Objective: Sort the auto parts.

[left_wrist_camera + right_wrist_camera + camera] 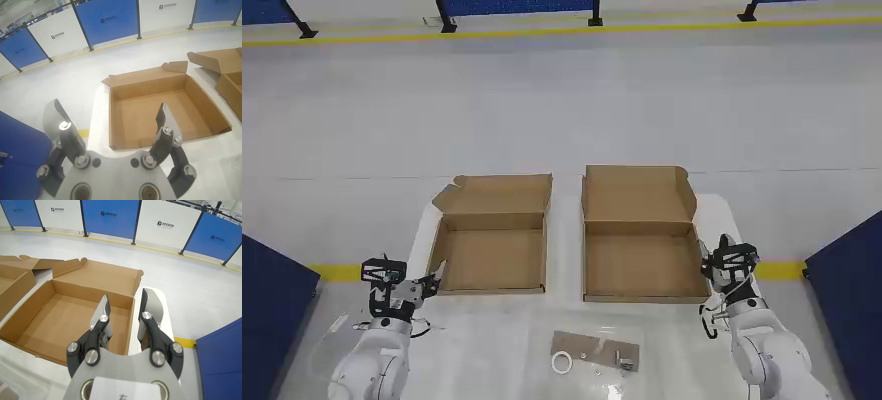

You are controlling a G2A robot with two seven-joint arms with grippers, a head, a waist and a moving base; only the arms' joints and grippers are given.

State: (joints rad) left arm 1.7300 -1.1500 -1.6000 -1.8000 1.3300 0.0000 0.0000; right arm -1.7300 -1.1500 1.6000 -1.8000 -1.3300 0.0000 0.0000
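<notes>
Two open, empty cardboard boxes stand side by side on the white table (492,335): the left box (492,260) and the right box (642,265). Near the table's front edge lie the parts: a white ring (562,362), a flat brown piece (587,346) and a small metal part (624,359). My left gripper (430,279) hovers open and holds nothing at the left box's (147,85) front left corner. My right gripper (708,263) is open with nothing in it, over the right box's (75,317) right wall.
Blue panels stand close to the table on the left (272,295) and the right (852,275). Grey floor with a yellow line lies beyond the boxes. Bare table top runs between the boxes and the parts.
</notes>
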